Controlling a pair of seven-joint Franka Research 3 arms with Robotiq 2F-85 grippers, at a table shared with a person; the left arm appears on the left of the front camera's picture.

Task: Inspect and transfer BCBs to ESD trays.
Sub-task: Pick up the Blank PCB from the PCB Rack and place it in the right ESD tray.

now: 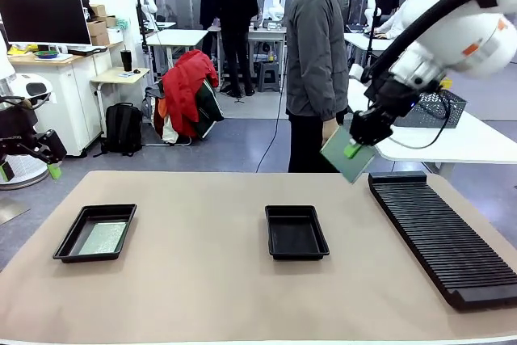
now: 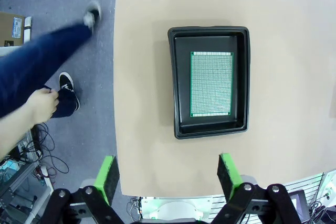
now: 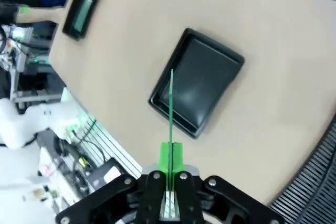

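Front: L tray (image 1: 69, 236), near the bench's (image 1: 202, 288) left edge, is holding one BCB (image 1: 103, 237) lying flat. Mid tray (image 1: 296, 258) is showing bare black floor. R gripper (image 1: 353, 149) is pinching a second BCB (image 1: 343, 161), tilted, in the air over the far edge, by the ribbed rack (image 1: 440, 232). A person (image 1: 315, 54) in a grey jacket is standing behind it.

L wrist: L gripper (image 2: 168, 177) is hanging wide open, gripping nothing, above the L tray w/ its board.

R wrist: jaws are clamping the second BCB edge-on over the mid tray. View's blurry; prob. green showing in the far tray.
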